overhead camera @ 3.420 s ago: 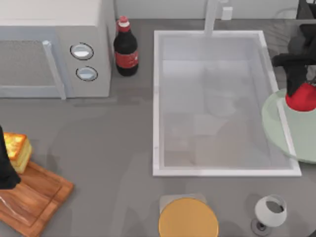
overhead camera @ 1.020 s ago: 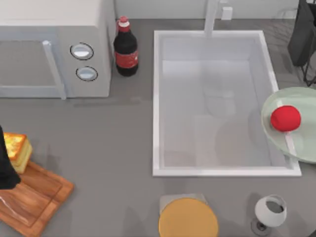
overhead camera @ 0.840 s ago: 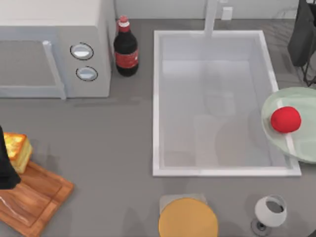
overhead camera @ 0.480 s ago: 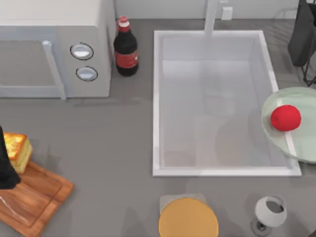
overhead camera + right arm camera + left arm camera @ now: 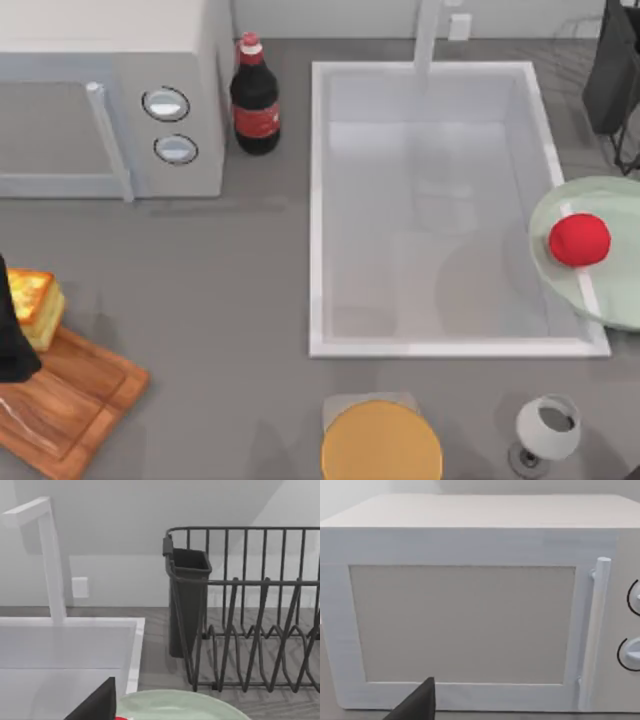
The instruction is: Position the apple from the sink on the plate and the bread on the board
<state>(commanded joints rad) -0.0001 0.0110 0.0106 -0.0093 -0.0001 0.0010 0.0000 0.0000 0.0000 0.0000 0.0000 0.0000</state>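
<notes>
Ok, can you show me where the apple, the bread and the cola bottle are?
apple (image 5: 579, 240), top view, middle of its red top, on the green plate.
bread (image 5: 36, 305), top view, on its yellow top face.
cola bottle (image 5: 255, 118), top view, on its dark body by the red label.

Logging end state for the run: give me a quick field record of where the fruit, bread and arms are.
apple: red round apple rests on pale green round plate, which overlaps the rim of the white-rimmed sink
bread: yellow bread chunk on the corner of the brown wooden cutting board
left arm: at table's left edge, beside bread
right arm: top right, away from plate
</notes>
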